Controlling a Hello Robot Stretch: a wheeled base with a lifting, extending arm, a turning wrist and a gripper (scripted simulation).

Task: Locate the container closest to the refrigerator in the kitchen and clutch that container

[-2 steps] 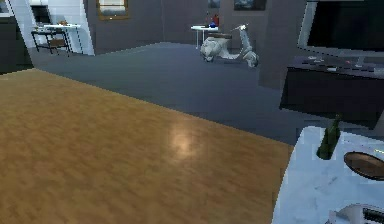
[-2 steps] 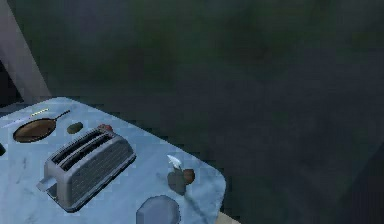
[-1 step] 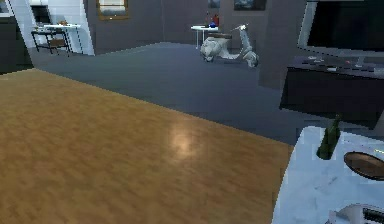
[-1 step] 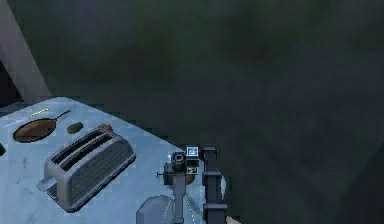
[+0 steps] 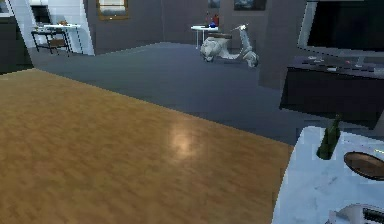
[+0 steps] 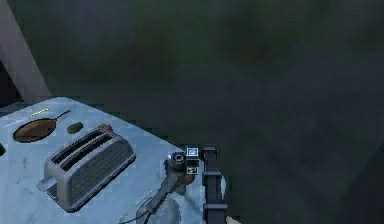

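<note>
A dark green bottle stands upright on the white counter at the forward view's lower right. It has the shape of a container. Just beside it lies a round brown dish.

In the arm side view the same dish lies far left of the jaws, beyond a grey toaster. A small olive round thing sits near the dish, and I cannot tell if it is the bottle. The toaster stands just left of the gripper, between the jaws and the dish. The dark arm rises from the bottom edge over the counter's corner. I cannot tell how the jaws stand, or whether they hold anything.

Past the counter, the forward view shows a wooden floor, then grey floor with a pale scooter, a television on a dark stand, and a desk.
</note>
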